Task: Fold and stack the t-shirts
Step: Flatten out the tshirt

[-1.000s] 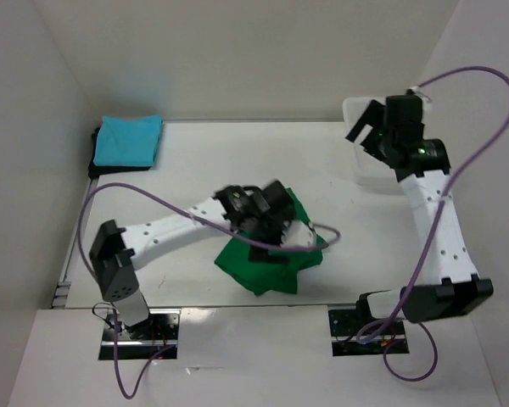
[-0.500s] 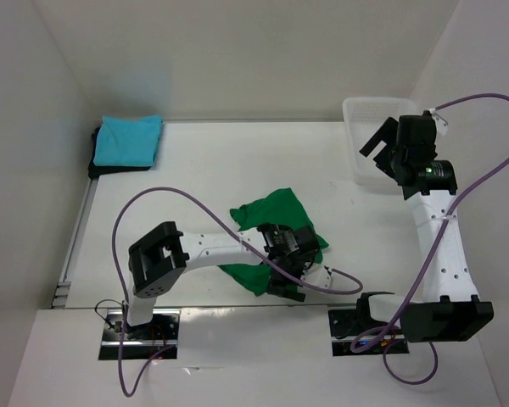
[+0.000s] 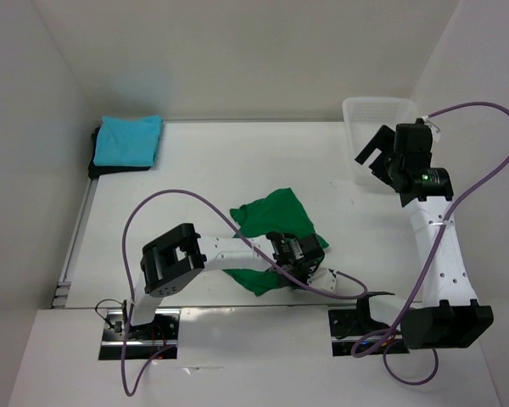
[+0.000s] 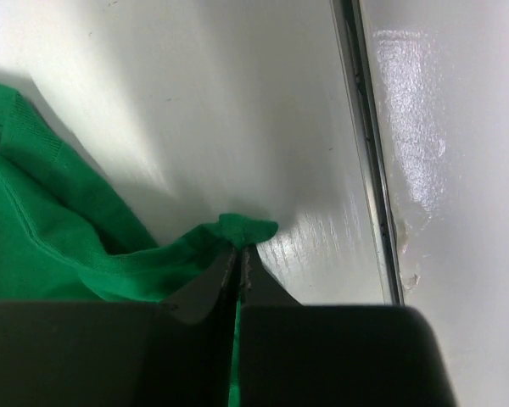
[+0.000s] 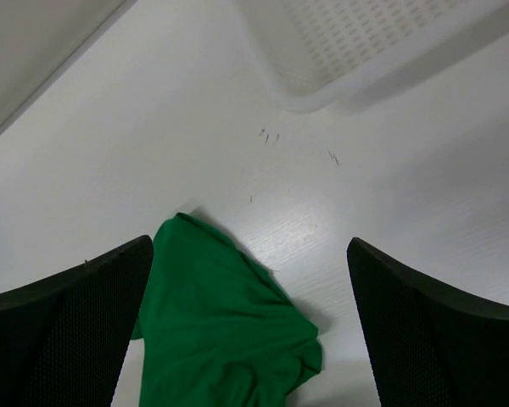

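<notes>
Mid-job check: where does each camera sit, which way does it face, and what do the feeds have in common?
Top external: above and behind the arm bases, looking down on the table. It shows both arms, the left gripper and the right gripper.
Left wrist: low by the table's near edge, looking along its own shut fingers at the pinched corner of the green shirt.
Right wrist: raised, looking down between its own open fingers at the green shirt and the basket.
Shared: all three views show the green shirt. The top and right wrist views also share the basket.

jaws clamp a corner of green t-shirt [image 4: 42, 246].
</notes>
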Available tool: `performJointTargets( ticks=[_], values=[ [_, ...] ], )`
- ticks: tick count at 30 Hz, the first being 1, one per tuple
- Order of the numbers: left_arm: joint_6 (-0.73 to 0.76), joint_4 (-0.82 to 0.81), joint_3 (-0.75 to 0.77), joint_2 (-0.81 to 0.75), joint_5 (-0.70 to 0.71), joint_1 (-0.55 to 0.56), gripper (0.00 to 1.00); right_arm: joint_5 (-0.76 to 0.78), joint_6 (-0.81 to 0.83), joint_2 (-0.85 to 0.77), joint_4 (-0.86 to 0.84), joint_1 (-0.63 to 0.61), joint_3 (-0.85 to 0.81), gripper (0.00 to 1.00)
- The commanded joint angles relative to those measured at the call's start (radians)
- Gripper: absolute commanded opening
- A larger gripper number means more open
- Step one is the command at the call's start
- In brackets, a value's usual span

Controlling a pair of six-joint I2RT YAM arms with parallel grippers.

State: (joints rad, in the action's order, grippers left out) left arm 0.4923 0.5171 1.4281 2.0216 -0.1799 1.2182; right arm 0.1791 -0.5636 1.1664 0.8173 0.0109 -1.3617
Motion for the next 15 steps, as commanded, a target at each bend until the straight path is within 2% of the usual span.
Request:
performJointTargets(
  ticks=[1,5,8,9,10,12,14,15],
  values=[
    [0.0,0.034,-0.012,-0.035,0.01,0.0,0.0,-0.039,0.005,-0.028,-0.064,0.004,0.032,1.0],
    [0.019,0.136,0.058,-0.196,0.045,-0.069,0.0,-0.059,0.005,-0.005,-0.064,0.014,0.053,1.0],
    [0.009,0.268,0.207,-0.274,0.001,-0.225,0.0,-0.093,0.014,0.032,-0.073,0.014,0.078,1.0],
    [-0.003,0.321,0.242,-0.288,-0.047,-0.321,0.0,-0.108,0.014,0.041,-0.073,0.014,0.093,1.0],
    [-0.003,0.343,0.299,-0.302,-0.076,-0.371,0.0,-0.119,0.014,0.059,-0.085,0.014,0.102,1.0],
    [-0.012,0.368,0.325,-0.342,-0.119,-0.513,0.0,-0.166,0.014,0.079,-0.099,0.014,0.116,1.0],
    [-0.023,0.354,0.325,-0.363,-0.148,-0.607,0.0,-0.193,0.024,0.12,-0.122,0.014,0.127,1.0],
    [-0.04,0.342,0.325,-0.373,-0.17,-0.705,0.0,-0.193,0.024,0.137,-0.122,-0.018,0.127,1.0]
  ],
)
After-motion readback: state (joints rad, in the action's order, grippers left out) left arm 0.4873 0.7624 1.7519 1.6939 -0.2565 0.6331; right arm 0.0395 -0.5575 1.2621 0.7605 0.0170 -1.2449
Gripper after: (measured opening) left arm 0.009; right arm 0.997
